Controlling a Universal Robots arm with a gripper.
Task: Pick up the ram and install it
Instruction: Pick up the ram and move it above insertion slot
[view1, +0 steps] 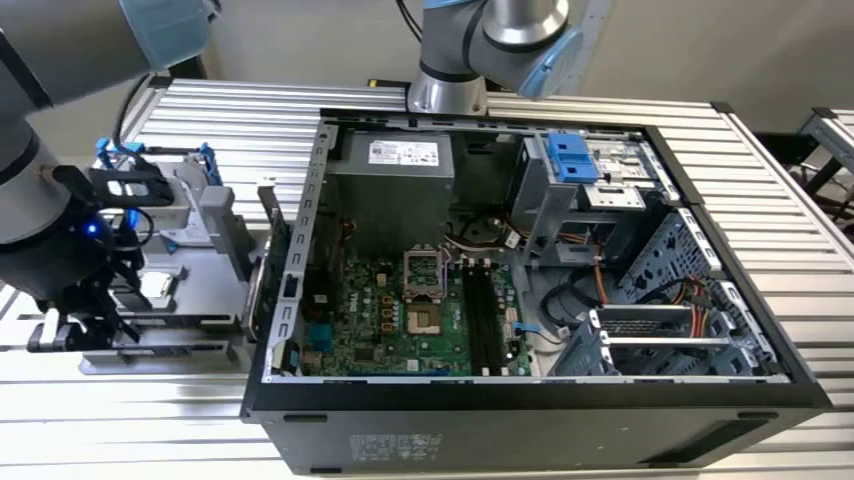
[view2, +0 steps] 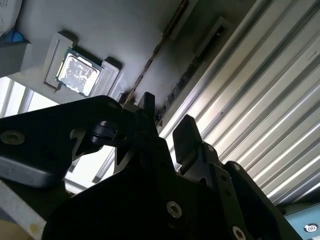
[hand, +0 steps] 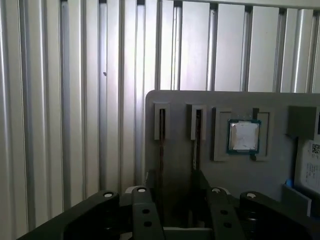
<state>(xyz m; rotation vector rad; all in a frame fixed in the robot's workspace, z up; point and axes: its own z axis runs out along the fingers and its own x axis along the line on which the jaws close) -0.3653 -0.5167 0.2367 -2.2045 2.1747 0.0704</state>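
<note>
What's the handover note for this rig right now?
Gripper: open, holding nothing, low over the grey tray beside the PC case.
Ram: on edge in a tray slot, with a second stick next to it. Can't tell whether the fingers touch either.
Done: nothing installed; the motherboard's long black slots look empty.
Left: the pick and the install.

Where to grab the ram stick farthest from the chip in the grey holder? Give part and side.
Likely pinch the ram stick across its two flat faces at mid-length, coming straight down onto the grey holder. It stands on edge in a narrow slot, so just its thin long edge is exposed. The gripper is open near it.
</note>
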